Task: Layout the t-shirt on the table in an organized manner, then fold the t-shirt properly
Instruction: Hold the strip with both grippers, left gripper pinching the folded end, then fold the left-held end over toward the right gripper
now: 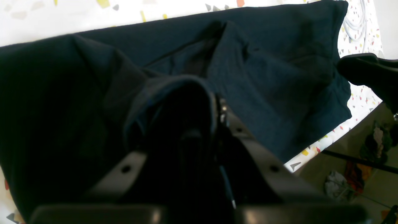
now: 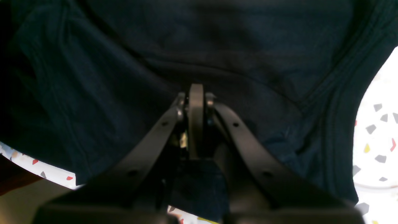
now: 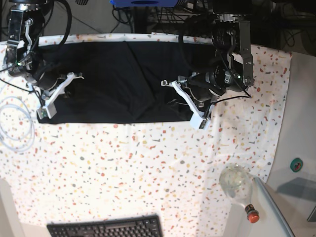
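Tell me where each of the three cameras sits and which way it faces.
Left wrist: on the left gripper, looking along its fingers across the t-shirt.
Right wrist: on the right gripper, facing cloth and the table edge.
Base: overhead, looking down on both arms, a keyboard and a bottle.
All three share the shirt.

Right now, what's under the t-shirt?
The t-shirt lies on the speckled table, whose flecked surface shows around its near and side edges. Whatever sits beneath the cloth itself is covered; both grippers' fingers are above the table.
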You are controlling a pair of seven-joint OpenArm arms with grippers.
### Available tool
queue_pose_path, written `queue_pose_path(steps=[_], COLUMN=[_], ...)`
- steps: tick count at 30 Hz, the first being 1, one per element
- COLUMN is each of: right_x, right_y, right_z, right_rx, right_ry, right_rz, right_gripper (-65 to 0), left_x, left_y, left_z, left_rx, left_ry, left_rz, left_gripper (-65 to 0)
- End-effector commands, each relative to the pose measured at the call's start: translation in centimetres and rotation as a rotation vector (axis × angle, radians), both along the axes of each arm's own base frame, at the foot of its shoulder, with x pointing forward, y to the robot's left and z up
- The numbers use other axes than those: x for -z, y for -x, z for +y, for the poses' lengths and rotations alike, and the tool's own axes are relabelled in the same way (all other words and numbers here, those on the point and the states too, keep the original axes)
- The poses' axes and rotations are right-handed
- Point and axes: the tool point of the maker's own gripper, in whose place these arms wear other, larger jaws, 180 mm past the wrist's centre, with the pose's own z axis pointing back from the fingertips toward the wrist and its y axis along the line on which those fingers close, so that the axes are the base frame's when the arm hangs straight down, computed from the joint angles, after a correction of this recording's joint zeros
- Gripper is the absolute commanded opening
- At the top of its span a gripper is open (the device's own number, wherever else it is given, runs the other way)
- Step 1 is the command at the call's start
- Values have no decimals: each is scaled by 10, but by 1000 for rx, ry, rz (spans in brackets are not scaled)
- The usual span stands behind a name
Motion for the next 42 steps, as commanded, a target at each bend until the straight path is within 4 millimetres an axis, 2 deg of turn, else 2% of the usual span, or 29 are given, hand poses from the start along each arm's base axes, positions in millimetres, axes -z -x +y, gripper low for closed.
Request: queue_pose_path(steps=[1, 5, 6, 12, 14, 17, 24, 26, 30, 33, 35, 37, 38, 40, 42], right_x=[-9, -9, -9, -9, -9, -9, -9, -9, -10, -12, -11, -24, -29, -48, -64], right_y=[-9, -9, -9, -9, -9, -9, -9, -9, -9, -9, -5, -7, -5, -4, 1], right_z=[-2, -2, -2, -2, -1, 0, 2, 2, 1, 0, 3, 10, 20, 48, 82], right_rx=[-6, -5, -5, -6, -8, -9, -9, -9, -6, -5, -15, -40, -79, -192, -310], right_ry=[-2, -2, -2, -2, -3, -4, -9, -9, -11, -9, -7, -1, 3, 5, -13], right_rz=[-44, -44, -44, -44, -43, -43, -43, -43, -46, -51, -46, -84, -97, -149, -192], right_gripper=[-650, -650, -650, -650, -650, -650, -650, -650, -650, -650, -650, -650, -650, -650, -650], left_x=[-13, -13, -13, -13, -14, -15, -27, -31, -45, -49, -54, -54, -55, -51, -48], left_y=[-10, -10, -10, -10, -8, -1, 3, 3, -3, -4, -8, -8, -8, -7, -1], left_z=[-5, -5, -5, -6, -17, -39, -85, -90, -86, -65, -44, -17, 0, 48, 108], left_rx=[-4, -4, -4, 0, 36, 107, 254, 269, 268, 277, 265, 208, 170, 54, -95], left_ry=[32, 32, 32, 33, 36, 44, 69, 70, 63, 3, -45, -80, -100, -155, -213], left_rz=[-46, -46, -46, -47, -48, -51, -85, -96, -146, -181, -210, -211, -212, -196, -174], left_gripper=[-650, -650, -630, -319, -232, -153, -138, -138, -140, -163, -262, -410, -482, -650, -650])
